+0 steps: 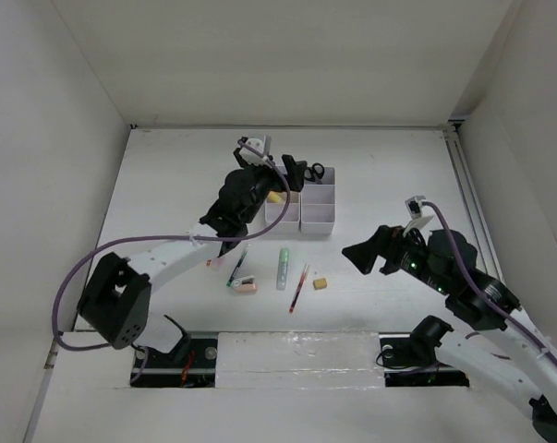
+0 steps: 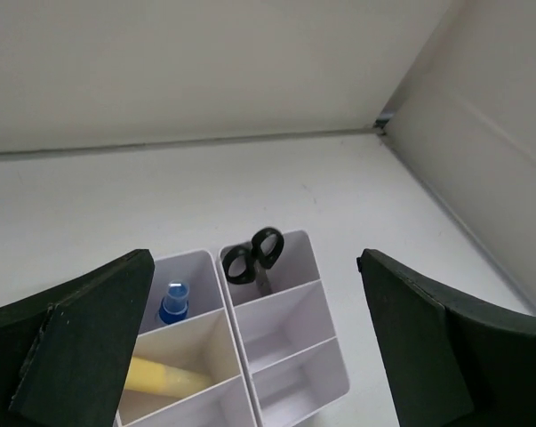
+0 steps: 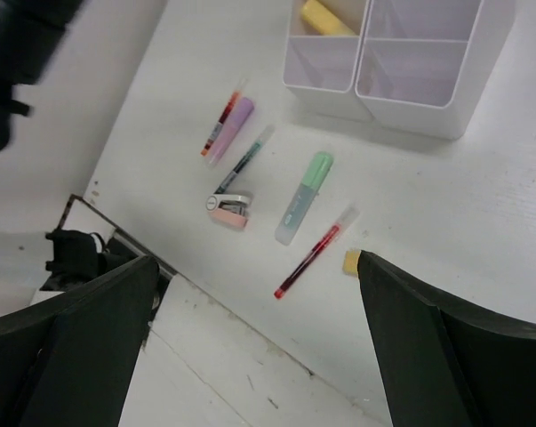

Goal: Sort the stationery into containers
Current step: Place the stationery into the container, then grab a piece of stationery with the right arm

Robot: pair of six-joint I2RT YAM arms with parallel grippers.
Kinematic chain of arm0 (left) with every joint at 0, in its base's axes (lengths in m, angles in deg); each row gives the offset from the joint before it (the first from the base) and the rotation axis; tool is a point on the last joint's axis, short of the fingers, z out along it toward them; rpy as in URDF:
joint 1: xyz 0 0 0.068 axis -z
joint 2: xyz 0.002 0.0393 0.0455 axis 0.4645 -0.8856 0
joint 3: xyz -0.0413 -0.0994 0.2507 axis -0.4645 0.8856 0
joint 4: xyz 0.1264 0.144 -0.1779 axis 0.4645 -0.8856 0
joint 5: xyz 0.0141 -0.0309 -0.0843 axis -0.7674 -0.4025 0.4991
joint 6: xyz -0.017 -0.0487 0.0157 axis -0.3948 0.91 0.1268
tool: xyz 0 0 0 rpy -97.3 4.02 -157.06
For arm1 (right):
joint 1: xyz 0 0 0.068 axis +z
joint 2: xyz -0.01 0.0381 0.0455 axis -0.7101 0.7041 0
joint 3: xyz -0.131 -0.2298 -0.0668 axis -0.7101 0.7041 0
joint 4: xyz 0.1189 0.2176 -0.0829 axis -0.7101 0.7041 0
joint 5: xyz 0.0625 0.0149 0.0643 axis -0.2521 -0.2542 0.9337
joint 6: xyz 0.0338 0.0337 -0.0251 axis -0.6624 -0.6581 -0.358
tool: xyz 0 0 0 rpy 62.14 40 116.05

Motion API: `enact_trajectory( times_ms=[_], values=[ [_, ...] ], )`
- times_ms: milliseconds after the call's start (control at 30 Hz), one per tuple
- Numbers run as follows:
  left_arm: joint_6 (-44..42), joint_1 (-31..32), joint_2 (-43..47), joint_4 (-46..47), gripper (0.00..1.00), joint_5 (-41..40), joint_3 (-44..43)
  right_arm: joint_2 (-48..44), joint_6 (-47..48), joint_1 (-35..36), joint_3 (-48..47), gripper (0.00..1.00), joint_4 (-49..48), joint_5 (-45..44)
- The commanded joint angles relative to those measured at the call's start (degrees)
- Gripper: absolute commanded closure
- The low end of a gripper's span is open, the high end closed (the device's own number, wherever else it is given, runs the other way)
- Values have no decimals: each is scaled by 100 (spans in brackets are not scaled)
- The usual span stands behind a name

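Observation:
The white six-compartment organiser (image 1: 317,218) stands mid-table. It holds black-handled scissors (image 2: 254,258), a blue-capped tube (image 2: 173,302) and a yellow tube (image 2: 161,378). My left gripper (image 1: 287,175) hovers open and empty over the organiser's left column. In front of the organiser lie a pink stapler (image 3: 228,211), green marker (image 3: 305,197), red pen (image 3: 314,252), tan eraser (image 3: 352,260), dark pen (image 3: 245,160), pink marker (image 3: 232,129) and a short red pen (image 3: 220,126). My right gripper (image 1: 364,256) is open and empty, raised to the right of the eraser (image 1: 320,283).
White walls enclose the table on the left, back and right. A glossy white strip (image 1: 296,355) runs along the near edge between the arm bases. The left arm's purple cable (image 1: 79,268) loops over the left side.

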Motion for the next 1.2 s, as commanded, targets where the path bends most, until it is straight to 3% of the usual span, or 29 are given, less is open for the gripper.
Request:
enact_trajectory(
  times_ms=[0,167,233,333,433,633,800,1167],
  values=[
    [319,-5,558,-1013,0,-517,-426,378,-38,53,-45,0,-148,-230],
    [1004,-5,1489,-2979,0,-1397,-532,1230,-539,649,-97,0,-393,-1081],
    [1695,-5,1788,-3623,0,-1966,-532,1889,-828,931,-158,0,-612,-1372],
    [2357,-233,2447,-4758,0,-2128,-479,2870,-1381,1765,-518,0,-701,-2250],
    [2877,-286,3106,-5611,0,-2216,-338,3820,-2391,2478,-1070,0,-342,-3866],
    [2773,-286,3608,-7096,0,-2269,-698,5431,-2921,2813,-1977,0,-193,-3914],
    [2606,-286,4223,-7283,0,-2216,-646,6766,-3151,2813,-2725,1,265,-3897],
    [2421,-286,4321,-7168,0,-1971,-356,7489,-3485,2813,-2778,11,213,-3782]
  ],
)
